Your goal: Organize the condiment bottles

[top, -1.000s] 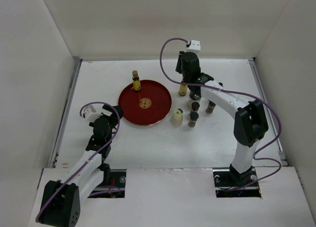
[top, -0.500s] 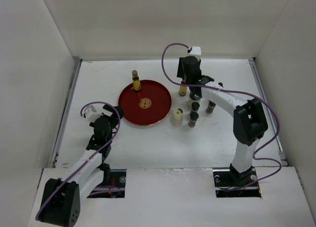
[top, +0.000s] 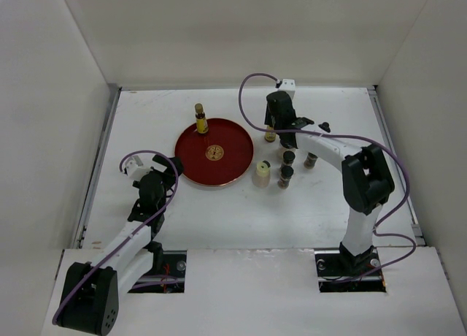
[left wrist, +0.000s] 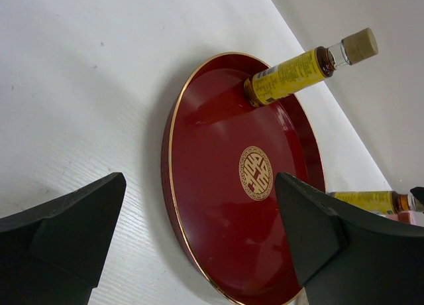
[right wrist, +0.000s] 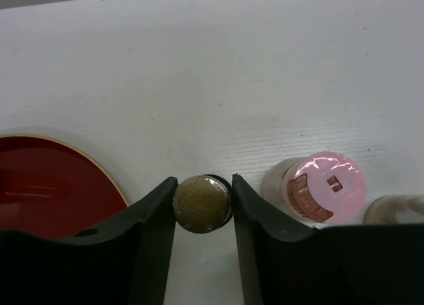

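Note:
One slim yellow-amber bottle [top: 201,120] stands at the far edge of the round red tray [top: 226,168]; it also shows in the left wrist view [left wrist: 291,73]. My right gripper [top: 271,128] is shut on the olive cap of the second yellow-amber bottle [right wrist: 202,203], which stands on the table right of the tray. The pink-capped bottle [right wrist: 324,185] stands right beside it. A cream-white bottle [top: 261,174] and dark-capped shakers [top: 285,175] stand just nearer. My left gripper [top: 164,168] is open and empty at the tray's left rim [left wrist: 173,185].
Another dark-capped shaker [top: 311,159] stands under my right forearm. White walls close in the table at the back and on both sides. The tray's middle with its gold emblem [left wrist: 256,173] is bare.
My right gripper has come down and slightly nearer over the yellow-amber bottle right of the tray. The left arm has not moved.

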Action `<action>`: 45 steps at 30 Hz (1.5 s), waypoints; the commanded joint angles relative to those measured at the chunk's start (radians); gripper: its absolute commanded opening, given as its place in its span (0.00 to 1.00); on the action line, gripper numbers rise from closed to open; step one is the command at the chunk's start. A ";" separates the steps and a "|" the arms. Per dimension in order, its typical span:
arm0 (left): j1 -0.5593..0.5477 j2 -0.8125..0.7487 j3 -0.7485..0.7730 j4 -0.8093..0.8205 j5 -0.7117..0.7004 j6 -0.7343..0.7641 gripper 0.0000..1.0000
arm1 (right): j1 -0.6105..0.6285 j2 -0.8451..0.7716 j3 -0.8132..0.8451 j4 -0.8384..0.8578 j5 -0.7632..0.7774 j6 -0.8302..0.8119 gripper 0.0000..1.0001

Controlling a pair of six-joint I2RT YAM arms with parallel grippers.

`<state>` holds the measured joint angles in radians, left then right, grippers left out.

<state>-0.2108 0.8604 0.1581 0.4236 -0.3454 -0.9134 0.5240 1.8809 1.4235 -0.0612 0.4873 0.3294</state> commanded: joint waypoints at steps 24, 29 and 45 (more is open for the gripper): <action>-0.003 0.014 0.000 0.064 0.006 -0.008 1.00 | 0.156 0.098 0.294 0.207 -0.018 -0.119 0.26; -0.011 0.035 0.004 0.075 0.006 -0.008 1.00 | 0.179 0.179 0.389 0.210 -0.072 -0.087 0.26; -0.022 0.055 0.008 0.101 0.006 -0.005 1.00 | 0.230 0.371 0.566 0.215 -0.082 -0.105 0.27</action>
<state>-0.2253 0.9199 0.1581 0.4660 -0.3359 -0.9146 0.7452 2.2601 1.9095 0.0528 0.4053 0.2344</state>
